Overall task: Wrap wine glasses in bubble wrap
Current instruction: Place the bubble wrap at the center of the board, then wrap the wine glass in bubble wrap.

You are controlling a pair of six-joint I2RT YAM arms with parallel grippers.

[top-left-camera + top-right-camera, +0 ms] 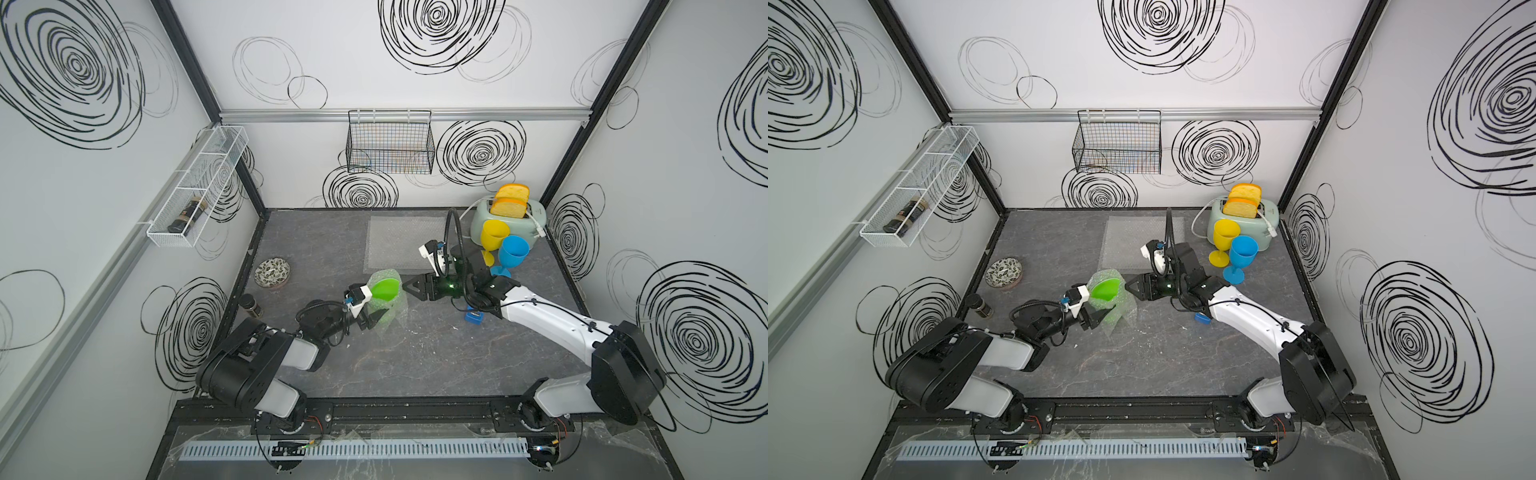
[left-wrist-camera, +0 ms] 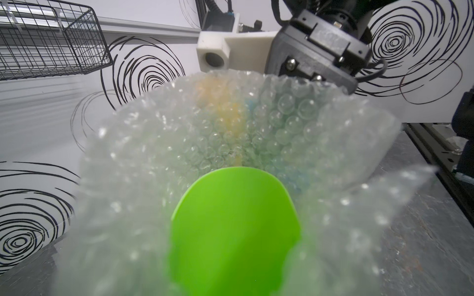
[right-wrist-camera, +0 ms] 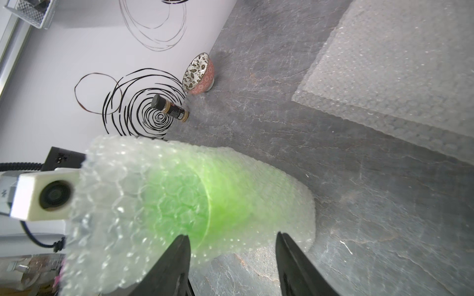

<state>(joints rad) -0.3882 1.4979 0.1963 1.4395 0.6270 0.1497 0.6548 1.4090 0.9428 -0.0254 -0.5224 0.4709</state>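
I am working in a robot test booth dressed up like a kitchen: white walls [image 1: 374,83] with scribbled black rings, metal frame bars [image 1: 399,114], a grey counter [image 1: 415,353], a toaster [image 1: 477,222].

**Two arms brought tip to tip**

The left arm [image 1: 266,353] is seen folded low over its base, with the forearm stretched forward and inward. The left gripper [image 1: 372,319] is clamped on the wrapped lower part of the green goblet [image 1: 385,290], which is held tilted. The right arm [image 1: 548,322] is extended inward and its wrist is levelled, so the right gripper [image 3: 230,237] is pointed at the left one. Its jaws are parted, with the tips set just beside the wrapped goblet; contact cannot be told.
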